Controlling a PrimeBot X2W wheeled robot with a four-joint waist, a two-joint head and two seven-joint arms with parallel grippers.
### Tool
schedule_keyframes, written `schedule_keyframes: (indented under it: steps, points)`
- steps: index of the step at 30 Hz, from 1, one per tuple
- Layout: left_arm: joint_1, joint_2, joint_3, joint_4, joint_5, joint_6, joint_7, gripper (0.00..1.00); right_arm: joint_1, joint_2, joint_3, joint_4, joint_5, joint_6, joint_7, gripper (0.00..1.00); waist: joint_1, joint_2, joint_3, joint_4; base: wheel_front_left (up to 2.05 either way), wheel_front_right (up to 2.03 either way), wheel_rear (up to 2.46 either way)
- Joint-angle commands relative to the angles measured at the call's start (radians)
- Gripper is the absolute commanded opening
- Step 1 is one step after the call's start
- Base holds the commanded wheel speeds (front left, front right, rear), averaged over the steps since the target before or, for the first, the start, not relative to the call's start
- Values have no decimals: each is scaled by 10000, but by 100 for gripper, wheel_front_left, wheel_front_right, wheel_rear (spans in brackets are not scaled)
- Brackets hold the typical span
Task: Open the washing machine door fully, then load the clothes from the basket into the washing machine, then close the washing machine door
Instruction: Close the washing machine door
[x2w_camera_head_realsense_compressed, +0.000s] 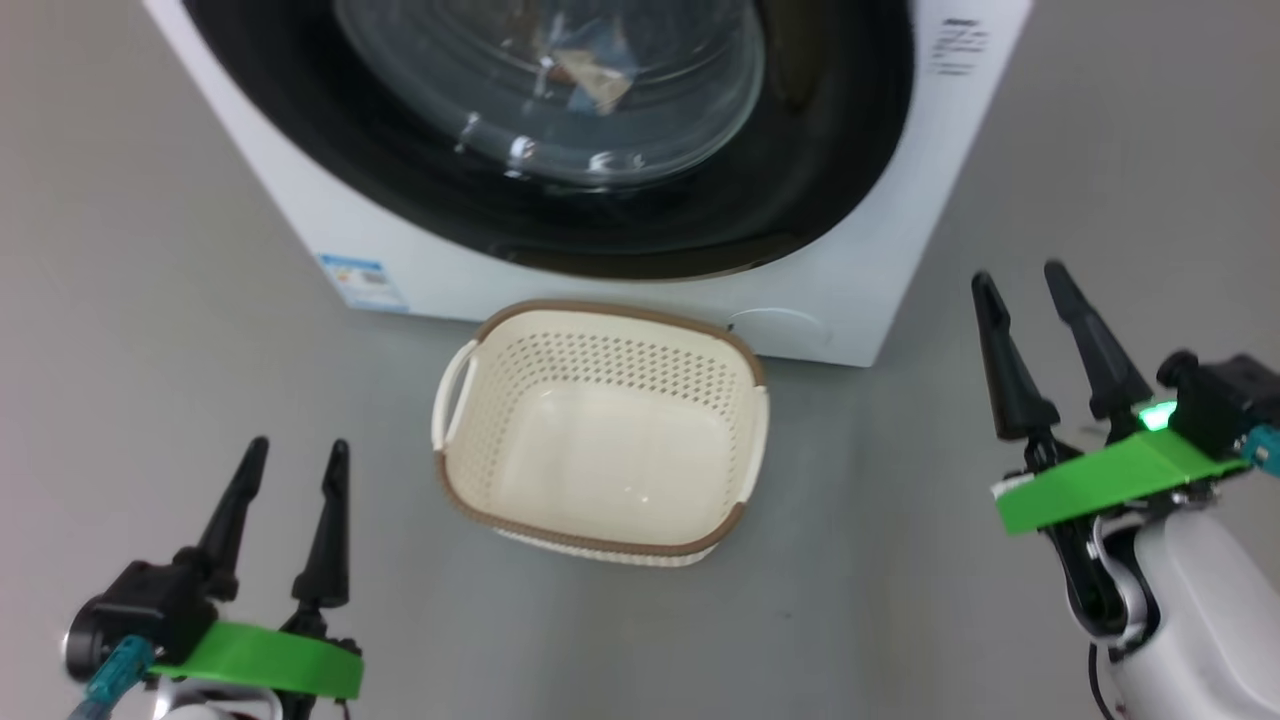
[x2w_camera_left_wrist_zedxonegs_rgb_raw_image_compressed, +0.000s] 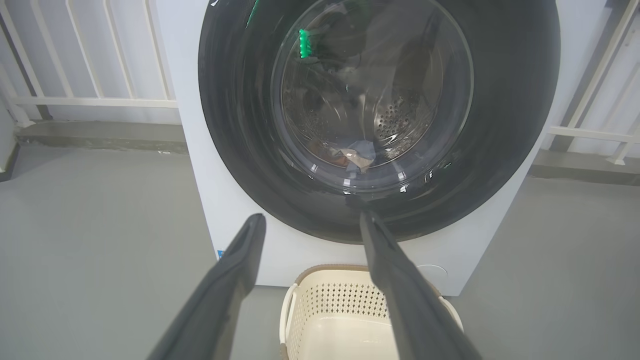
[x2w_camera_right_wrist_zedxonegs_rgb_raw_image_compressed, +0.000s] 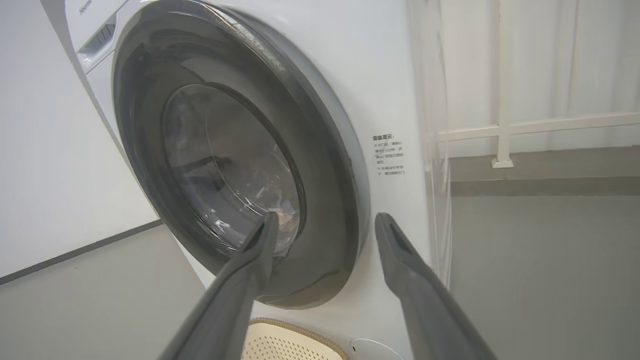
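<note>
Washing machine door (x2w_camera_head_realsense_compressed: 800, 200) sits shut on the washing machine (x2w_camera_head_realsense_compressed: 420, 270), clothes (x2w_camera_left_wrist_zedxonegs_rgb_raw_image_compressed: 357, 155) behind the glass. Basket (x2w_camera_head_realsense_compressed: 600, 312) is on the floor just in front. Left gripper (x2w_camera_head_realsense_compressed: 300, 447) and right gripper (x2w_camera_head_realsense_compressed: 1019, 275) hang near, fingers spread wide, gripping nothing.

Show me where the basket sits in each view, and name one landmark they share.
Head view: basket at centre, on the floor before the washing machine.
Left wrist view: basket at bottom centre, cut by the edge.
Right wrist view: basket at bottom edge, left of centre.
Shared landmark: the washing machine door, just above it.
</note>
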Motion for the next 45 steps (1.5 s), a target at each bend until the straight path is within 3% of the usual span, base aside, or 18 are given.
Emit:
schedule_keyframes:
  steps: [1, 29, 45]
  points:
    - [47, 358, 441, -123, 76, -37, -61, 100, 291, 17, 83, -272, 168, -2, -49, 100, 2, 0, -468, -618, 0, 0, 0]
    - [1396, 935, 1182, 247, -170, -37, -61, 100, 2666, -42, -599, -384, -36, -2, -49, 100, 2, 0, -1719, -2437, 0, 0, 0]
    - [2167, 893, 1634, -143, -95, -37, -61, 100, 3424, -35, -1035, -671, -124, -2, -49, 100, 2, 0, -2004, -2458, 0, 0, 0]
